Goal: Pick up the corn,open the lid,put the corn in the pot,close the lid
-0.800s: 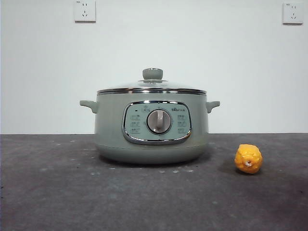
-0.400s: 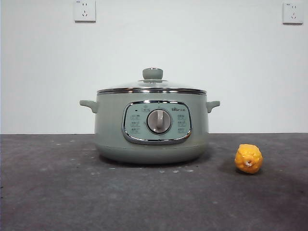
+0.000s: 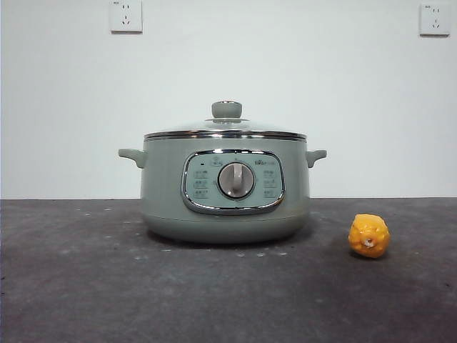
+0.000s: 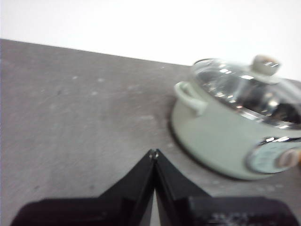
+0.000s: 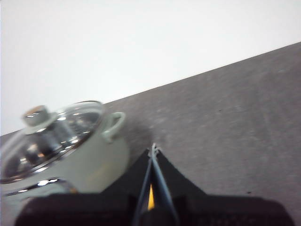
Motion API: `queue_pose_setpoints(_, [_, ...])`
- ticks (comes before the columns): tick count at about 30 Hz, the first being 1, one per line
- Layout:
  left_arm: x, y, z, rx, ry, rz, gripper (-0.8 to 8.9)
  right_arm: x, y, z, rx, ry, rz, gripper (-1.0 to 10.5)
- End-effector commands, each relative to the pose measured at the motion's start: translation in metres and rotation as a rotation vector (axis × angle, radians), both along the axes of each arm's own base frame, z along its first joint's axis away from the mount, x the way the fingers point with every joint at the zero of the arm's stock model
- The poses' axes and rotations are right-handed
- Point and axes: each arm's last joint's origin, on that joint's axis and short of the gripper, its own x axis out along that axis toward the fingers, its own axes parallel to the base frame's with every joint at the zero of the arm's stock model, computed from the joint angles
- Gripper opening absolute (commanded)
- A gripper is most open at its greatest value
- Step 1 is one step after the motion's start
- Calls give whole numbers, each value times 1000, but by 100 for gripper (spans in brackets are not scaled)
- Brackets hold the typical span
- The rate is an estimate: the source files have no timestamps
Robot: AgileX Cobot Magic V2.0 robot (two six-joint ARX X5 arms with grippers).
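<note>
The sage-green pot (image 3: 225,189) stands in the middle of the dark table with the glass lid (image 3: 226,128) shut on it. The small yellow-orange corn (image 3: 368,236) lies on the table to the pot's right, apart from it. Neither gripper shows in the front view. My left gripper (image 4: 154,153) is shut and empty, above the table on the pot's left side (image 4: 221,132). My right gripper (image 5: 153,149) is shut and empty, above the table on the pot's right side (image 5: 70,155); a sliver of yellow (image 5: 150,202) shows between its jaws, low down.
The dark grey table (image 3: 107,286) runs to a white wall with two sockets (image 3: 126,16) high up. Bare tabletop lies left of the pot and in front of it.
</note>
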Motion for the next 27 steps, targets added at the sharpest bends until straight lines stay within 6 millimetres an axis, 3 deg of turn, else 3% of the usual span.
queue_pose_setpoints(1, [-2, -1, 22, -13, -3, -37, -6, -2, 1, 26, -12, 12, 44, -12])
queue_pose_setpoints(10, [-7, -4, 95, 39, 9, -158, -6, -2, 4, 100, -148, 122, 120, -12])
queue_pose_setpoints(16, [-13, -5, 132, 111, 51, -189, -6, 0, 5, 135, -195, 258, 223, -11])
queue_pose_setpoints(20, [-16, -7, 146, 121, 47, -216, -6, 0, 6, 148, -222, 309, 267, -11])
queue_pose_setpoints(27, [-15, -9, 150, 118, 73, -248, -5, -3, 6, 154, -220, 325, 269, -11])
